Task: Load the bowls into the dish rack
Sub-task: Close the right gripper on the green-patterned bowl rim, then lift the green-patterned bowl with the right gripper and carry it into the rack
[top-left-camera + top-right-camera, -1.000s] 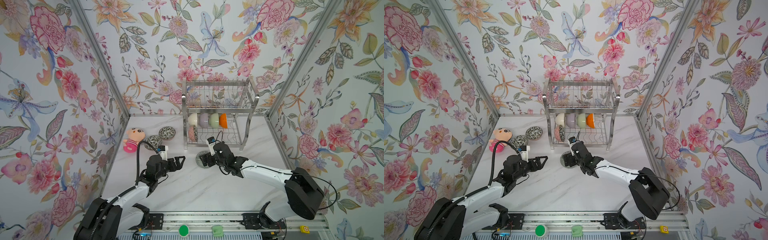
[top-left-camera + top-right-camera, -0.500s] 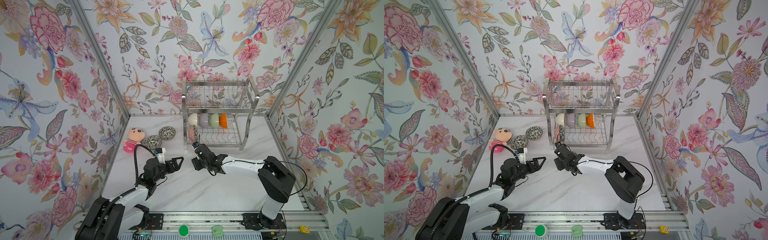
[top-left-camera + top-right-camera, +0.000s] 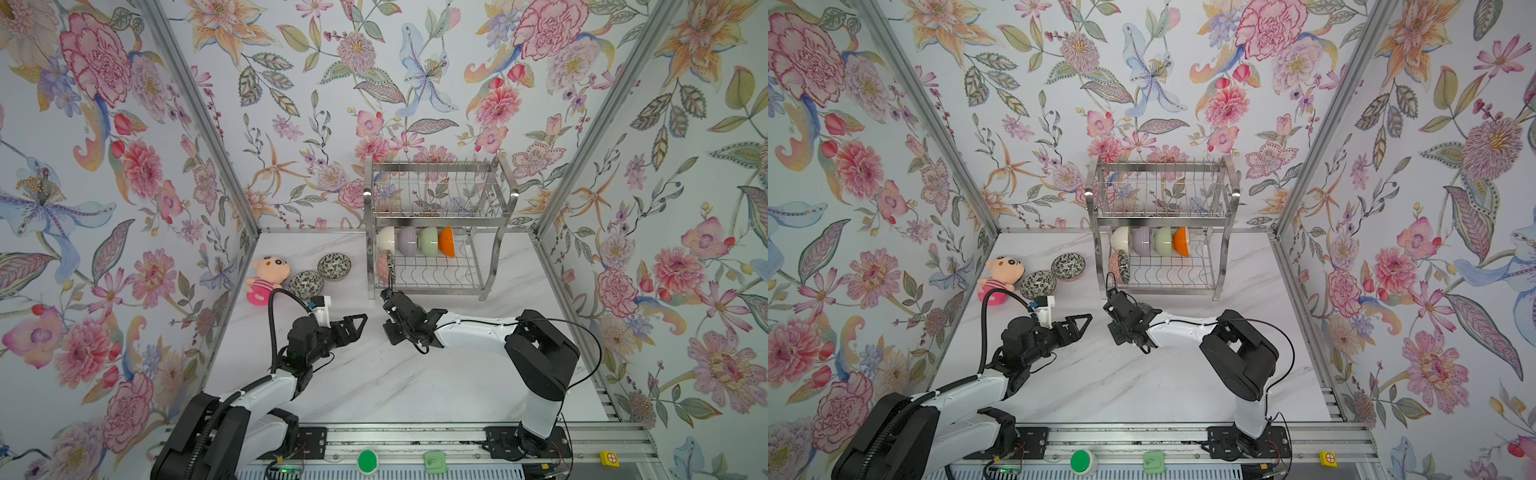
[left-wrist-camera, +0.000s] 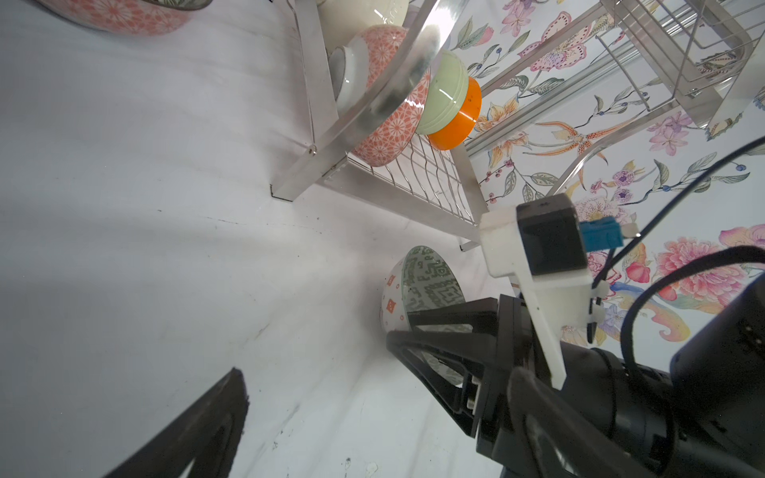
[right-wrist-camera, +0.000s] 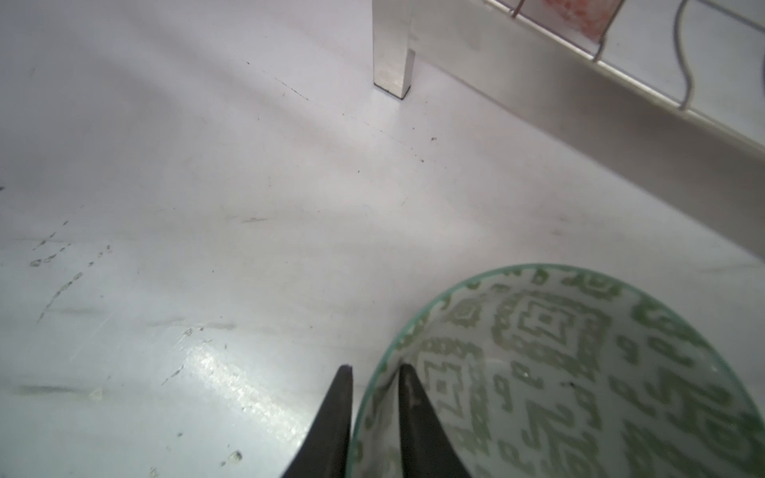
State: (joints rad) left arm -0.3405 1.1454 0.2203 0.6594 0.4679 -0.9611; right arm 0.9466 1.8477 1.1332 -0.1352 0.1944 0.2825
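Note:
My right gripper [image 3: 392, 328] is closing on the rim of a small bowl [image 5: 579, 372] with a green-patterned inside, one finger [image 5: 407, 385] inside and one outside. This bowl [image 4: 422, 285] sits just in front of the dish rack [image 3: 440, 195], mostly hidden under the gripper in both top views. My left gripper [image 3: 355, 328] hangs open and empty a short way to its left. The rack holds cream [image 3: 386, 239], lilac [image 3: 407, 241], pale green [image 3: 428, 242] and orange [image 3: 446, 242] bowls, with a pink patterned bowl [image 3: 384, 266] on the lower shelf. Two dark-patterned bowls [image 3: 334, 266] [image 3: 306, 284] stand on the table left of the rack.
A pink plush doll [image 3: 266, 280] lies by the left wall beside the two loose bowls. The rack's front left leg [image 5: 393, 62] stands close to the green-patterned bowl. Flowered walls close in the white marble table [image 3: 374, 386] on three sides.
My right gripper has slid left and nearer over the green-patterned bowl and is closing on its rim. The left gripper has stayed open and has hardly moved.

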